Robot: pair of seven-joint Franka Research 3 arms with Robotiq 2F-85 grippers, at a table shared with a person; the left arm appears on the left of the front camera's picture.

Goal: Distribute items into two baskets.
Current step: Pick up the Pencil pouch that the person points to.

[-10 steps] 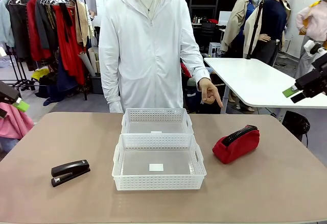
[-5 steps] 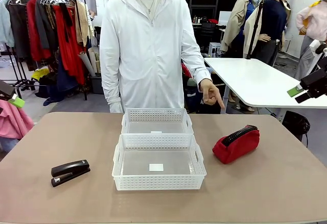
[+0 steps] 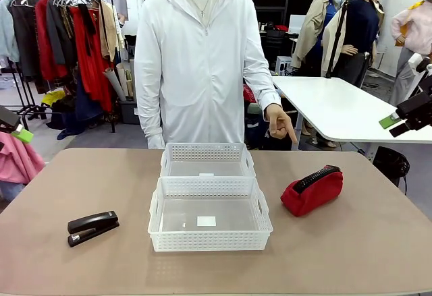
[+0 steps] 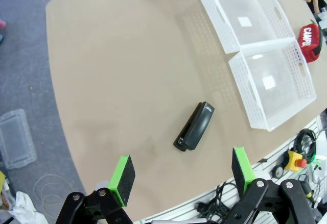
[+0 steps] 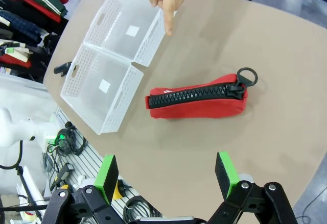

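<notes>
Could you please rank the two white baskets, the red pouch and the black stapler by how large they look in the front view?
1. The near basket and the far basket: the near one looks bigger, perhaps only from nearness, so unranked.
2. The red pouch.
3. The black stapler.

near basket (image 3: 209,241), far basket (image 3: 206,152): white plastic, perforated lattice walls, clear glossy bottoms | pouch (image 3: 307,195): red cloth, matt, chunky black zip | stapler (image 3: 92,227): black, smooth, faint sheen | desk (image 3: 351,242): tan top, smooth, matt
</notes>
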